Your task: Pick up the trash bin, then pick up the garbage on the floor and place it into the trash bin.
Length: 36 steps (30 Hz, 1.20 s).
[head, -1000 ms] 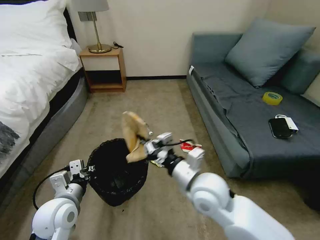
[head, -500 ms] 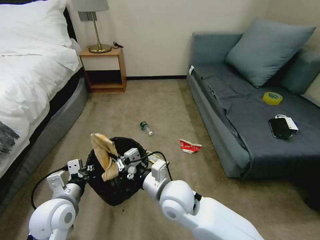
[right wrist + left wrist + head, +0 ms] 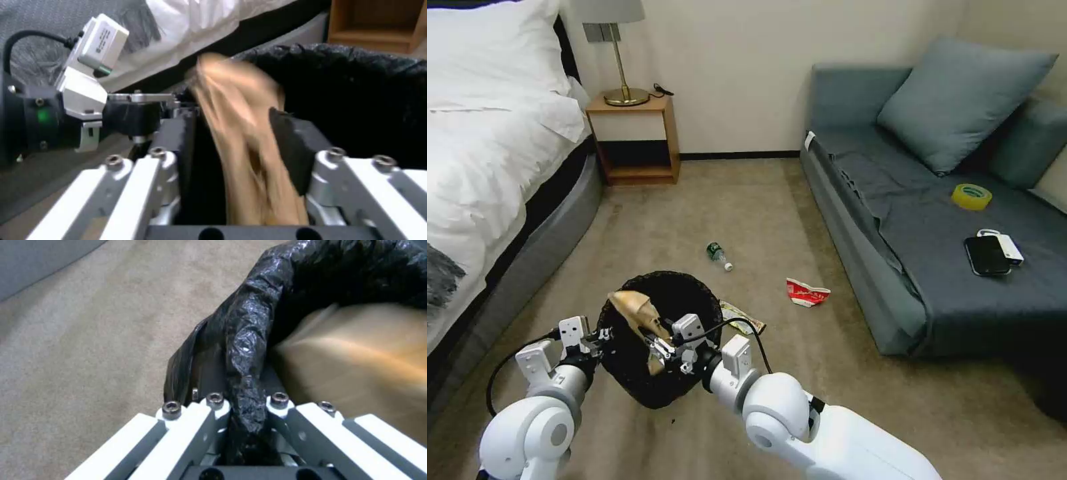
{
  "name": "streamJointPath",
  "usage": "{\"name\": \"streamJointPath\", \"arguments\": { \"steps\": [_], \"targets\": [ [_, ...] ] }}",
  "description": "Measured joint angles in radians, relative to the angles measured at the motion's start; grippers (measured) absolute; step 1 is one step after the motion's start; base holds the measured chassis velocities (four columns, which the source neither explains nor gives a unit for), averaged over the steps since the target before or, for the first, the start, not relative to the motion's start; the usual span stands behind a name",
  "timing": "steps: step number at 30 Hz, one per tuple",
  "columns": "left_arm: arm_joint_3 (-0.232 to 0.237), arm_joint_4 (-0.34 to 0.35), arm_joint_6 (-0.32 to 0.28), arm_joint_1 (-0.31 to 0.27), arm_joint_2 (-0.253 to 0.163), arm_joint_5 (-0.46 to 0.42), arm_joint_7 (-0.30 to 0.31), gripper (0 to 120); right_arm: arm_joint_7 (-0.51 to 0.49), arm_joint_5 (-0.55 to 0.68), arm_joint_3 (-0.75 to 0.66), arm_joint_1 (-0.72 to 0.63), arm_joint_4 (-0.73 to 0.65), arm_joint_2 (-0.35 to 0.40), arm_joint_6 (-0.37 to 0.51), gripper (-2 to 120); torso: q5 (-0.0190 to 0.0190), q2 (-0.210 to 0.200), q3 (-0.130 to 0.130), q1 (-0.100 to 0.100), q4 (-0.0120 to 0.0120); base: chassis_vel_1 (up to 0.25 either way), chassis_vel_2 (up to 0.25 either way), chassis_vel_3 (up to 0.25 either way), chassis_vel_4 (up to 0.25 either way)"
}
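Our right claw (image 3: pixel 657 341) is letting go of the crumpled tan paper (image 3: pixel 639 315), just over the mouth of the small round black trash bin (image 3: pixel 660 383) with its crinkly black plastic bag. Our left claw (image 3: pixel 602 337) pinches the bin's rim. Past the bin, a yellow-gold snack wrapper (image 3: pixel 742 318), a small green bottle (image 3: pixel 718 254) and a red-and-white crumpled wrapper (image 3: pixel 806 293) lie on the tan carpet floor (image 3: pixel 747 200).

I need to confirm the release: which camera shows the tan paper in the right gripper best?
The right wrist view: the tan paper sits between the right gripper fingers, over the trash bin. The head view shows it small at the bin's mouth; the left wrist view shows a blurred tan patch.
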<state>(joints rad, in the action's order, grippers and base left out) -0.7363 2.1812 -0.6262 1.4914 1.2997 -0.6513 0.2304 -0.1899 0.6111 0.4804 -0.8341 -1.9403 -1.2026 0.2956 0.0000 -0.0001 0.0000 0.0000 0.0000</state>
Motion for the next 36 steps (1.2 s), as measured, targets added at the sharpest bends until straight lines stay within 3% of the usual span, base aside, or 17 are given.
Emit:
{"name": "streamJointPath", "arguments": {
  "steps": [9,14,20,24,36],
  "targets": [
    [-0.013,0.0,0.002,0.0,-0.004,-0.006,-0.001,3,0.001,-0.014,-0.05,-0.016,-0.026,0.008,-0.004,79,0.0,0.0,0.0,0.0,0.0001,0.0,0.0,0.0,0.0],
    [-0.018,0.0,0.002,0.0,-0.004,-0.007,-0.001,3,0.004,-0.121,-0.18,-0.089,-0.056,0.026,-0.045,98,0.0002,0.0,0.0,0.0,0.0002,0.0,0.0,0.0,0.0],
    [-0.021,0.001,0.003,0.0,-0.005,-0.007,0.0,3,0.012,-0.291,-0.34,-0.198,-0.078,0.037,-0.084,100,0.0002,0.0,0.0,0.0,0.0001,0.0,0.0,0.0,0.0],
    [-0.024,-0.006,0.01,-0.004,-0.001,0.012,-0.017,3,0.003,-0.419,-0.509,-0.36,-0.089,0.001,-0.109,100,0.0001,0.0,0.0,0.0,-0.0001,0.0,0.0,0.0,0.0],
    [-0.032,0.004,0.011,0.002,-0.005,0.011,-0.01,3,-0.045,-0.507,-0.669,-0.605,-0.162,-0.083,-0.109,100,0.0,0.0,0.0,0.0,-0.0001,0.0,0.0,0.0,0.0]
  ]
}}
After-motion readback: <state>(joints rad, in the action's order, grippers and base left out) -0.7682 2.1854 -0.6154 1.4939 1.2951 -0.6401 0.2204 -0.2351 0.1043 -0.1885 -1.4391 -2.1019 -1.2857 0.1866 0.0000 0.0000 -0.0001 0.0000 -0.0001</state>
